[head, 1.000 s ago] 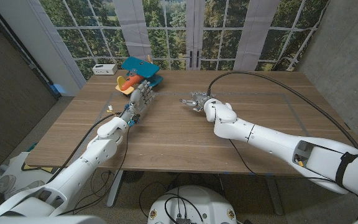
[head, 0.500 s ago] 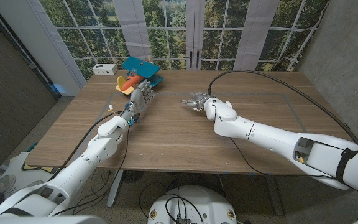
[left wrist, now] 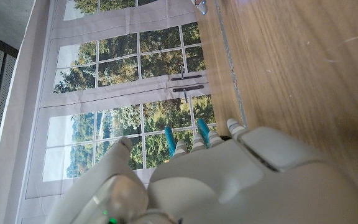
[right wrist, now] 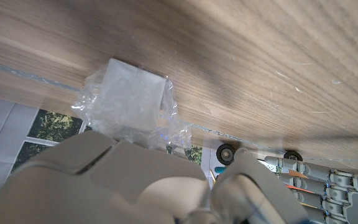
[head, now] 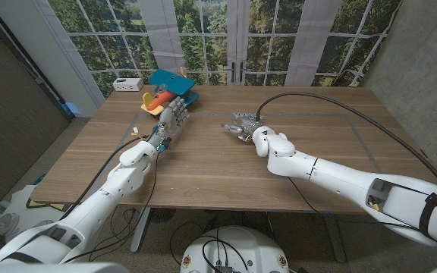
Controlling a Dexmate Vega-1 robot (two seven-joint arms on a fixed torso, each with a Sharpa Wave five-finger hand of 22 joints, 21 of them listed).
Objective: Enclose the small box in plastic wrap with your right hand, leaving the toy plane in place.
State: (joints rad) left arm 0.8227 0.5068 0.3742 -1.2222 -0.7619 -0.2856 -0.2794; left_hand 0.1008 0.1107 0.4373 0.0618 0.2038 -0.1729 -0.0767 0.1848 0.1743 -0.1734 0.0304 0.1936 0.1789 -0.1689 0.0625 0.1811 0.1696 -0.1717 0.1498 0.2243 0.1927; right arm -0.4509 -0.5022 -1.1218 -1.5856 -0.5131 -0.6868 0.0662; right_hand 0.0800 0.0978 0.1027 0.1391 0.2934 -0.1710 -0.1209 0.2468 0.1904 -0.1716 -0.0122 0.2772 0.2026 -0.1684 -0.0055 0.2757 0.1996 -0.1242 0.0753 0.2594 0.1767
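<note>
**Box under plastic wrap at mid-bench**

Wooden bench across the head view, windows and trees behind. Two white arms reaching in from the bottom corners.

Left robot hand stretched toward the far left of the bench, fingers extended and apart, grasping nothing, fingertips just beside the toy plane. Plane in teal and orange near the far edge. Small white device beside it at the far left corner.

Right robot hand at mid-bench, fingers low over the small box; actual grip impossible to tell. Seen from the right wrist, box pale and squarish, sitting on the wood, covered in crinkled clear plastic wrap spreading past its sides. Box well apart from the plane.
</note>
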